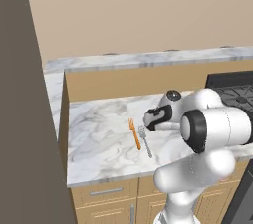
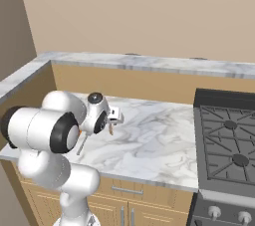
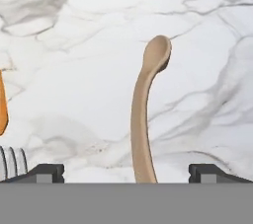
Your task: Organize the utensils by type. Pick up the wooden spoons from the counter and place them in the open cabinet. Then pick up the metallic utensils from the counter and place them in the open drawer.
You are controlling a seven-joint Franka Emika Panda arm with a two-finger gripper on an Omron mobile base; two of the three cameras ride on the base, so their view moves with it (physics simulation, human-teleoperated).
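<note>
The gripper (image 3: 126, 172) hangs over the counter (image 3: 197, 45) with jaws spread wide, holding nothing; the pale curved wooden spoon (image 3: 144, 114) lies on the counter between the fingertips (image 3: 48, 171), touching neither, bowl pointing away; one such spoon is visible; beside it lie one orange utensil (image 1: 135, 133) and one silver fork (image 1: 145, 140), just apart.

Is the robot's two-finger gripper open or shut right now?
Open: in the hand view the gripper shows dark fingertips far apart, straddling the pale curved wooden spoon on the counter, not touching it.
</note>
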